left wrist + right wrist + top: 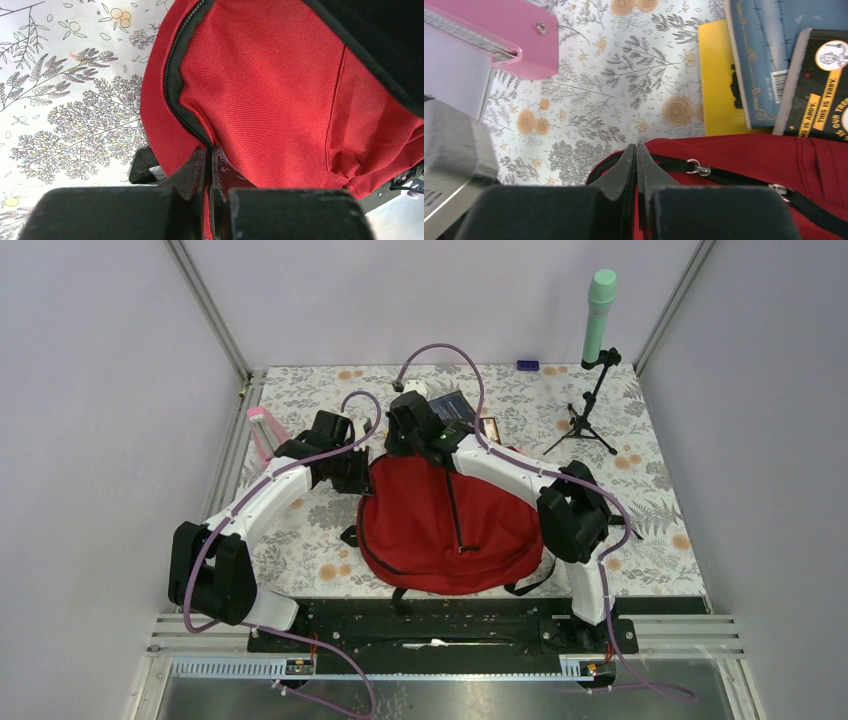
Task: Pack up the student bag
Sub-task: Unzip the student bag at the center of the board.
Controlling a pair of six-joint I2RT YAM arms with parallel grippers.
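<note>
The student bag (440, 525), a large red backpack with black zippers, lies flat on the floral table in front of the arm bases. My left gripper (357, 478) is at its upper left edge. In the left wrist view the left gripper (209, 150) is shut on the bag's (270, 85) black zipper seam, which runs between the fingers. My right gripper (405, 438) is at the bag's far edge. In the right wrist view the right gripper (636, 148) is shut, pinching the bag's (744, 150) rim beside a black zipper line with metal ring pulls (698, 169).
Just beyond the bag lie a blue book (769, 55), a black book (819, 85) and a yellow one (716, 80). A pink case (262, 430) stands far left. A green microphone on a black tripod (595, 390) stands at the back right.
</note>
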